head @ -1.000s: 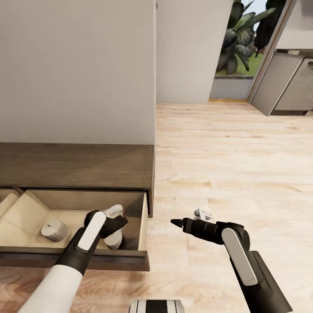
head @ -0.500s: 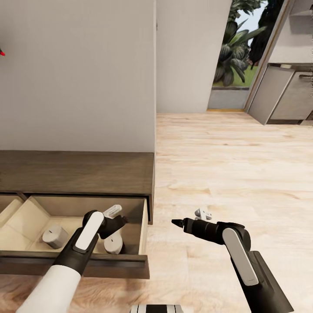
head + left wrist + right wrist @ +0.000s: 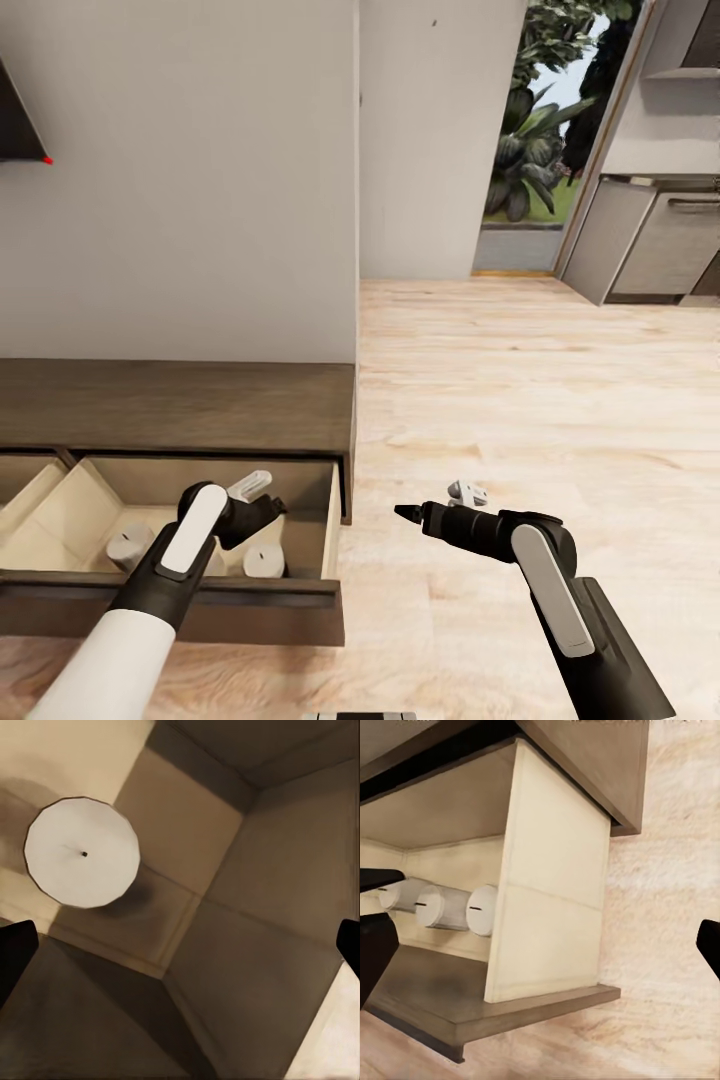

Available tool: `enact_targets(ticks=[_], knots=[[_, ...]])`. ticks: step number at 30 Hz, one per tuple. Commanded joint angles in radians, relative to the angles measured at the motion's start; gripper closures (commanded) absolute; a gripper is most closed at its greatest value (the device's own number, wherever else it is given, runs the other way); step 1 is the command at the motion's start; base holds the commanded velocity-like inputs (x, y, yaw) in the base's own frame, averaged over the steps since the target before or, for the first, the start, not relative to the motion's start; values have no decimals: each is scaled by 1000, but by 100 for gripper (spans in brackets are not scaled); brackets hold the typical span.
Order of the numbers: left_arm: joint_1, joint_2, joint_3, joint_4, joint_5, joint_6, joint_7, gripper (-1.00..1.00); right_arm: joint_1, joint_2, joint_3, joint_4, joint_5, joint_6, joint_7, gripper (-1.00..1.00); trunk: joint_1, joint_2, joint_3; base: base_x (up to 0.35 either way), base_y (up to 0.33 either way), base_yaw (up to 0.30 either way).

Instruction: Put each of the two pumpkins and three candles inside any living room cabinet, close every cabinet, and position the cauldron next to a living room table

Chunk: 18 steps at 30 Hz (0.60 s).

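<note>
The cabinet [image 3: 180, 405] is the biggest thing here: a long, low, dark-brown wood unit with a flat top, set against the pale wall [image 3: 180, 180] on a light wood floor [image 3: 520, 400]. Its right-hand drawer [image 3: 330, 515] is pulled out, showing pale beige insides, and the edge of a second open drawer shows further left.

Inside the right drawer are the candles [image 3: 264, 561], short, round and white, each with a tiny dark wick dot on its flat top. The head view shows two; the right wrist view shows three [image 3: 442, 907] in a row behind the drawer's side wall. From the left wrist view one candle [image 3: 82, 852] stands upright on the drawer floor near a corner.

The left gripper [image 3: 262, 505] hangs over the drawer above the candles, fingers spread wide with nothing between them. The right gripper [image 3: 405, 513] hovers over the bare floor just right of the drawer, its jaws also parted and empty.
</note>
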Motion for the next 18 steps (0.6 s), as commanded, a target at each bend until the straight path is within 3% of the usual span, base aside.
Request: enact_targets(ticks=[1,18], knots=[[-1,1,-2,-2,10,0,10,-100,-1,-1,1,-1,-9,2,-10,-100,-1,0,3,-64,0,0],[-1,3,-1,-57,8,13,10,-100,-1,0,2,-1,-10,2,-10,-100,-8,4,69,-4,0,0]])
